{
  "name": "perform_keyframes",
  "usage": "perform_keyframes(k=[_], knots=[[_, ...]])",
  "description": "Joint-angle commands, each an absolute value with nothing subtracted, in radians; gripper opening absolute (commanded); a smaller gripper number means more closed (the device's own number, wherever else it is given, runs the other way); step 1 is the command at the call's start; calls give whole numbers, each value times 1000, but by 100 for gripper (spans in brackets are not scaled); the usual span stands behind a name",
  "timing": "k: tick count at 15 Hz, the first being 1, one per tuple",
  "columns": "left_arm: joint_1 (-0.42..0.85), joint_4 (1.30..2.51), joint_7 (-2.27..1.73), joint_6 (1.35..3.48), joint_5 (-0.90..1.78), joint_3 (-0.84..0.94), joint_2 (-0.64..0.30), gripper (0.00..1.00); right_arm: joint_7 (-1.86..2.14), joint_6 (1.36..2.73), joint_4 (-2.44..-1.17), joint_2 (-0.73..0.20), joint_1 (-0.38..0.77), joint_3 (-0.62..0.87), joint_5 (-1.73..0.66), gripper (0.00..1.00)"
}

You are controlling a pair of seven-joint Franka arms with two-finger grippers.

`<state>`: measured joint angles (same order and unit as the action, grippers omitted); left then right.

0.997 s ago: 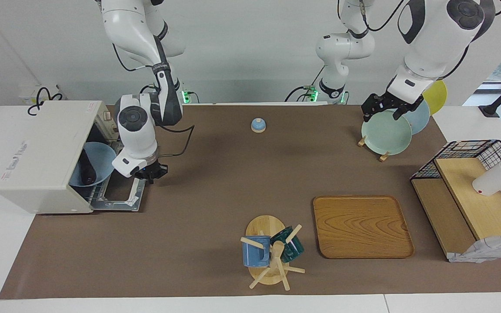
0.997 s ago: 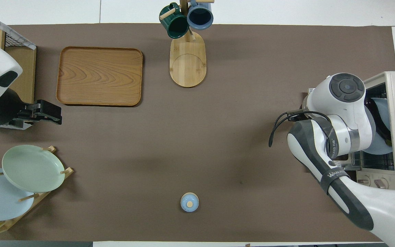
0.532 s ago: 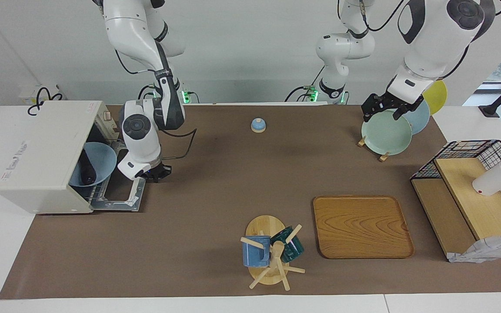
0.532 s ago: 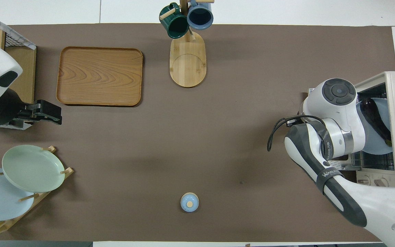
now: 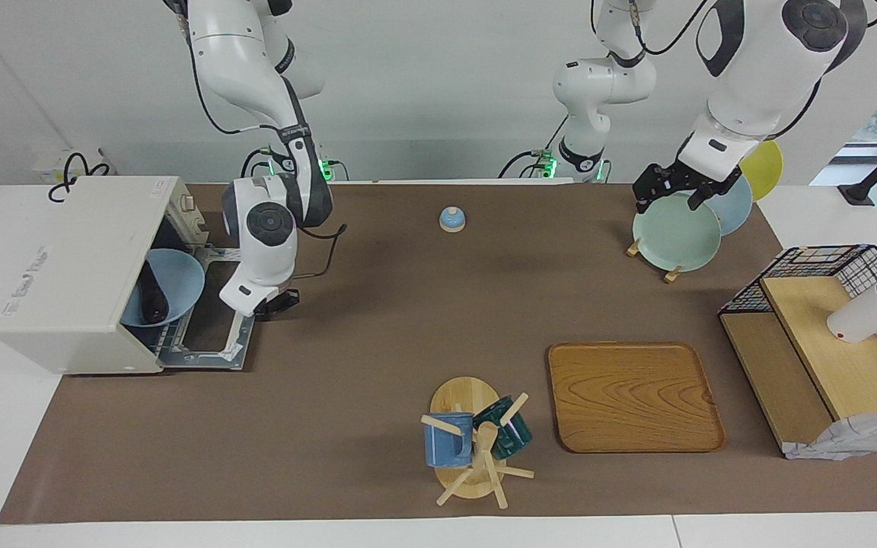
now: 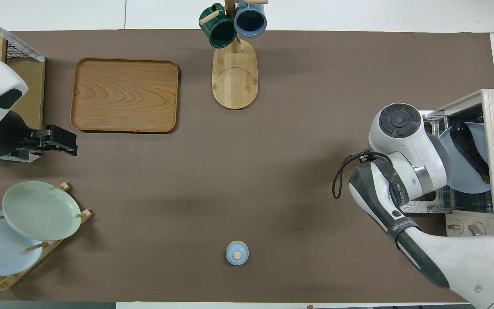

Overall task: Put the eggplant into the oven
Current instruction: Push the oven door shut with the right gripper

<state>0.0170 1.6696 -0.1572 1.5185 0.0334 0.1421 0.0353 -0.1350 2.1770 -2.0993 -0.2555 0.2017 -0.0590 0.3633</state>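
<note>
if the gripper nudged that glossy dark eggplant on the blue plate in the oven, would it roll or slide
The slim glossy dark purple eggplant looks rounded and smooth, so it would probably roll or slide easily. It lies on a tilted light blue plate in the cream-white toaster oven, so it may slip toward the plate's lower edge. It looks stiff, unlikely to bend.

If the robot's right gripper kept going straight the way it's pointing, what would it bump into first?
The right gripper points down, tilted slightly, beside the open door of the oven. It would probably meet the brown table mat first, near the door's edge, though depth is hard to judge.
</note>
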Motion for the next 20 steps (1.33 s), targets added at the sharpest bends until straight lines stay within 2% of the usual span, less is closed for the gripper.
perform_keyframes(k=[1, 6, 9, 20], knots=[[-3, 1681, -152, 1528, 40, 153, 48, 100, -147, 2114, -2068, -256, 198, -54, 413, 0], [-3, 1681, -152, 1528, 41, 155, 48, 100, -22, 2042, -1997, -246, 177, -57, 417, 0], [-3, 1681, -153, 1528, 40, 153, 49, 100, 87, 2028, -1980, -190, 78, -52, 336, 0], [-3, 1681, -152, 1528, 41, 153, 49, 100, 239, 1861, -1954, -64, -23, -60, 267, 0]])
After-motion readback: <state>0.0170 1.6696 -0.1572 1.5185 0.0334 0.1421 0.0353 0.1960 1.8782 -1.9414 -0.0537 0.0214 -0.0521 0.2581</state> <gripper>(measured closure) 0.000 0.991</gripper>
